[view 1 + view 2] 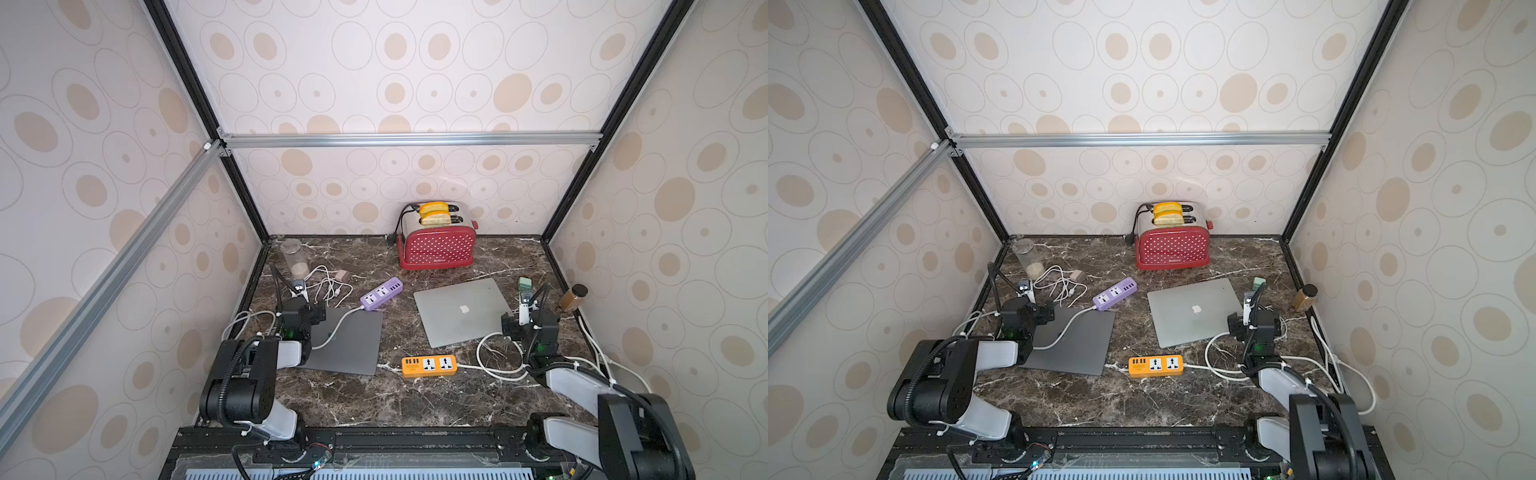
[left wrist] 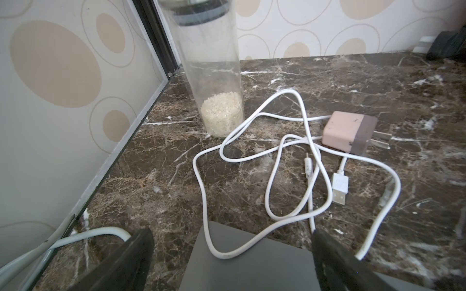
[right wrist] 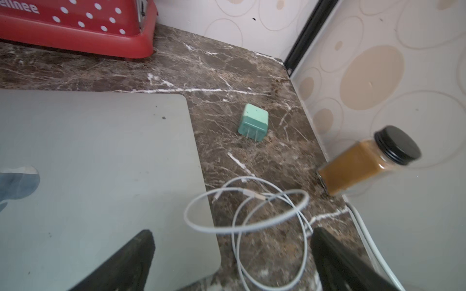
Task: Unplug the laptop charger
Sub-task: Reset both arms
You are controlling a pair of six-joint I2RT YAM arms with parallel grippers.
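On the counter, in a top view, a shut silver laptop lies on the right. A white charger cable loops just by its near corner. Its far end hides behind the right arm, so I cannot tell if it is plugged in. A grey laptop lies on the left.

From the left wrist, the left jaws are wide apart and hold nothing, above the grey laptop's corner and a loose white wire.

From the right wrist, the right jaws are wide apart too and hold nothing, over the silver laptop's edge, near a green plug
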